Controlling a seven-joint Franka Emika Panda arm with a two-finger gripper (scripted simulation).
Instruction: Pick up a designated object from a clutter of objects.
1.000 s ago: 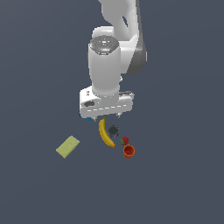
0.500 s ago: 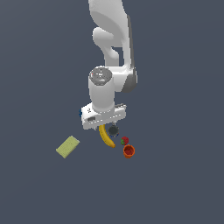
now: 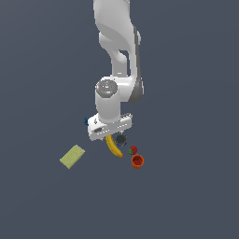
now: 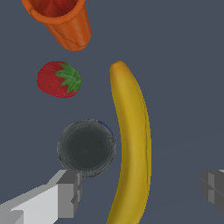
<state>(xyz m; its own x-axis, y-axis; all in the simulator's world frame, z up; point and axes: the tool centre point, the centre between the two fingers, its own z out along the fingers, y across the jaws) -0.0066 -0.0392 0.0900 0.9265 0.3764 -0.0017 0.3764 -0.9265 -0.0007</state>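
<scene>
Starting from the exterior view's left, the flat yellow-green block (image 3: pixel 72 156) sits alone on the dark surface (image 3: pixel 42 205), well apart from everything else. Next comes a bit of blue mug (image 3: pixel 86 121) peeking out behind the arm's (image 3: pixel 116 56) wrist housing. Then the banana (image 3: pixel 113 146), lying on the surface right under the wrist, its upper end hidden by the housing and its lower end angling toward the exterior view's right. Just beside it is the dark grey round piece (image 3: pixel 121 139), then the strawberry (image 3: pixel 133 150), and the orange-red cup (image 3: pixel 137 161) sits a little below that. On the wrist cam the claw (image 4: pixel 142 192) is spread wide, one finger (image 4: pixel 65 194) next to the grey piece (image 4: pixel 86 148) and the other at the far edge, with the banana (image 4: pixel 131 144) running between them, not touched by either. Strawberry (image 4: pixel 58 79) and cup (image 4: pixel 61 19) sit beyond the grey piece.
</scene>
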